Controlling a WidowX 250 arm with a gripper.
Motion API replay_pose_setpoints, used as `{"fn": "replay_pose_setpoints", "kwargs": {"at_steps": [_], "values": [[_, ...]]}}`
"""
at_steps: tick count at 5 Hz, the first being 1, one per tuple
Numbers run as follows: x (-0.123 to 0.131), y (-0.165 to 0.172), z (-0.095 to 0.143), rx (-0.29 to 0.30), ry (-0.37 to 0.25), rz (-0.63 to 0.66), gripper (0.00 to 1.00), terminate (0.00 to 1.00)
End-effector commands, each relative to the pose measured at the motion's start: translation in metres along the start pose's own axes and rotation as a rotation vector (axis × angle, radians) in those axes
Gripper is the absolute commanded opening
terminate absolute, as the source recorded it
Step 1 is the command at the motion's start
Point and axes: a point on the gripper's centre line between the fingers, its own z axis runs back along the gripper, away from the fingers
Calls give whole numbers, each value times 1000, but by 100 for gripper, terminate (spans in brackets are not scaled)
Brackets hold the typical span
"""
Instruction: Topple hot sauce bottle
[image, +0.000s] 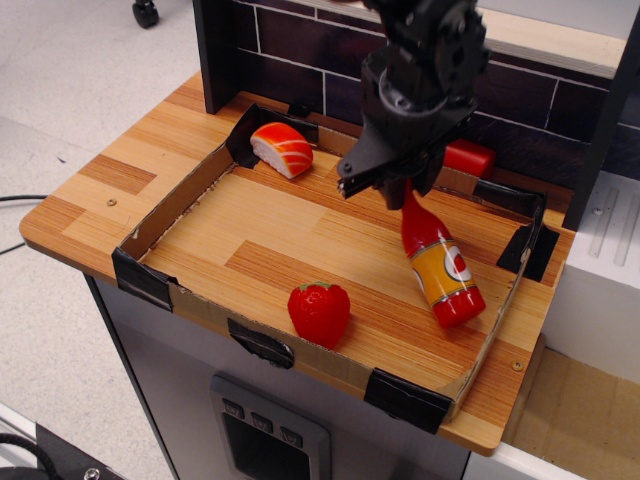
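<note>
The hot sauce bottle (440, 265) is a glossy red toy bottle with an orange label. It leans far over at the right of the cardboard tray (170, 212). Its base points to the front right corner and its neck points up and back to my gripper. My black gripper (393, 193) hangs right over the bottle's cap and hides it. I cannot tell whether the fingers are closed on the cap or only touching it.
A red strawberry toy (320, 312) stands at the tray's front rim. A salmon sushi toy (282, 148) lies in the back left corner. A red block (468, 157) sits behind the tray by the dark brick wall (300, 60). A white box (600, 280) stands on the right.
</note>
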Motion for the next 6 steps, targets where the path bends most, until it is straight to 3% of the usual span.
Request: {"fn": "replay_pose_setpoints", "kwargs": {"at_steps": [1,2,4,5,6], "values": [[0,-9,-18,80,70,-111,0,0],[5,-11,-10,117,202,-114,100,0],[12,-14,15,85,232,-137,100,0],[14,-19,35,91,215,-185,100,0],[14,-19,35,91,215,-185,100,0]]}}
